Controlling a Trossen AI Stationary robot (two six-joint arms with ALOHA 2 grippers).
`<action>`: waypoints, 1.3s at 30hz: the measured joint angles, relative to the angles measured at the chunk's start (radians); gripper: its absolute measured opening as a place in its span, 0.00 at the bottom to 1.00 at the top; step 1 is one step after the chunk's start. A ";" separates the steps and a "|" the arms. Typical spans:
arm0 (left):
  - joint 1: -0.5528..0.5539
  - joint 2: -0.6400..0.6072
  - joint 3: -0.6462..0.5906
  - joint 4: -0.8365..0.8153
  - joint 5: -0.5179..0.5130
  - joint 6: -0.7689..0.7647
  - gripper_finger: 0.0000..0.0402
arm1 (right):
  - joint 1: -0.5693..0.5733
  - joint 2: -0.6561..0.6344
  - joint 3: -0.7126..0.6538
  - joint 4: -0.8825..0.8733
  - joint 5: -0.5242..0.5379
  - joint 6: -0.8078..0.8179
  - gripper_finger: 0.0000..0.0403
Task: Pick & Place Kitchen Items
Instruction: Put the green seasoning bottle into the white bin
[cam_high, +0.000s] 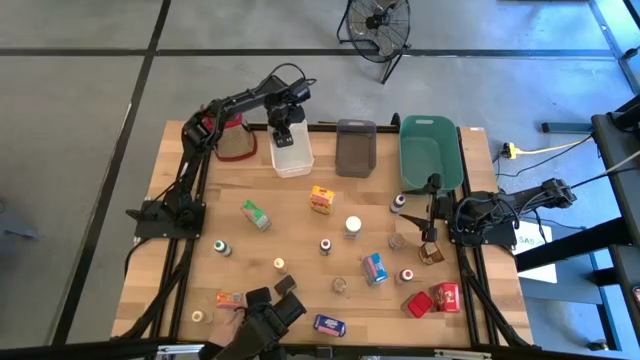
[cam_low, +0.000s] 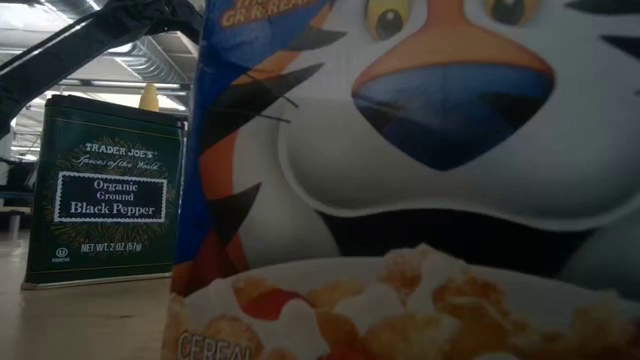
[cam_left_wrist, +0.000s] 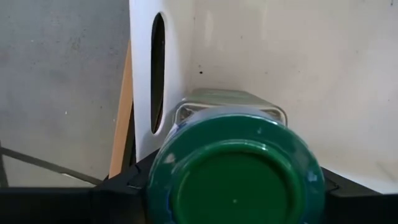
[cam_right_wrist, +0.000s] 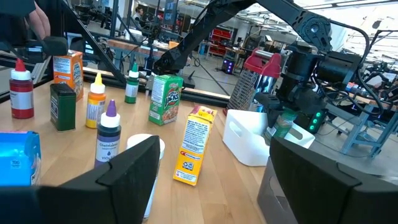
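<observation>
The left gripper (cam_high: 284, 137) hangs over the white tub (cam_high: 292, 155) at 12 o'clock, grasping a green-capped jar (cam_left_wrist: 236, 168). The right gripper (cam_high: 428, 210), at 3 o'clock, is released.

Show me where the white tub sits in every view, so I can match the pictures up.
High view: the white tub is at the table's far edge, left of the grey tub.
Low view: not in it.
Left wrist view: its white wall fills the picture behind the green-capped jar.
Right wrist view: right of centre, in front of the grater.
Shared landmark: the left gripper, over the tub, holding the jar.
</observation>
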 joint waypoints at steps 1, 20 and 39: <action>0.000 0.000 0.000 0.000 0.000 0.000 0.54 | 0.000 0.000 0.000 0.000 0.000 0.000 0.76; 0.000 0.000 0.000 -0.010 0.012 -0.026 0.56 | 0.000 0.000 0.000 0.000 -0.003 0.000 0.76; 0.000 0.000 0.000 -0.010 0.011 -0.027 0.65 | 0.000 0.000 0.000 0.000 -0.001 0.000 0.76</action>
